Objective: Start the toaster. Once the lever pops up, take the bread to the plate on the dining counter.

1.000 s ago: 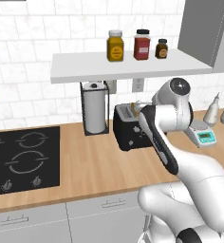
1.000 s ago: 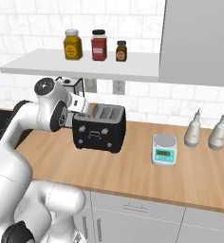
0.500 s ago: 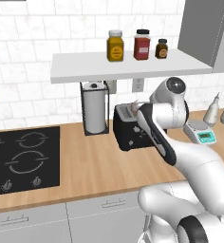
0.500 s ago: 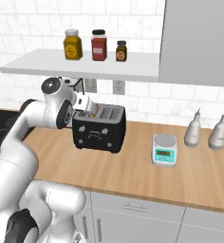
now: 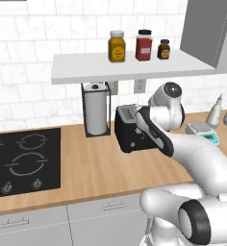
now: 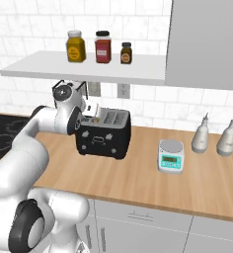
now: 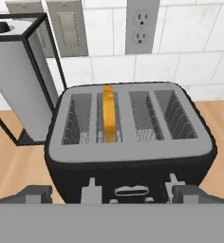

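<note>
While my fingers [image 7: 112, 192] stand released and spread above its front edge, one black toaster [image 7: 130, 142] sits on the worktop [image 6: 138, 178], heavy, stiff, unlikely to slide. One bread [image 7: 109, 114] slice stands edge-up in a slot at 11 o'clock from centre; light, brittle, best pinched by its flat faces. Two levers [image 7: 90, 187] front, small, slippery tabs. Three jars [image 5: 117, 46] on the shelf; one paper towel stand [image 7: 26, 76] at 9 o'clock.

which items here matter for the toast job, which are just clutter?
Job:
toaster
lever on its front
bread standing in a slot
hand, open, in front of the toaster

Clutter:
paper towel stand
kitchen scale
shelf jars
two bottles
stove
</note>
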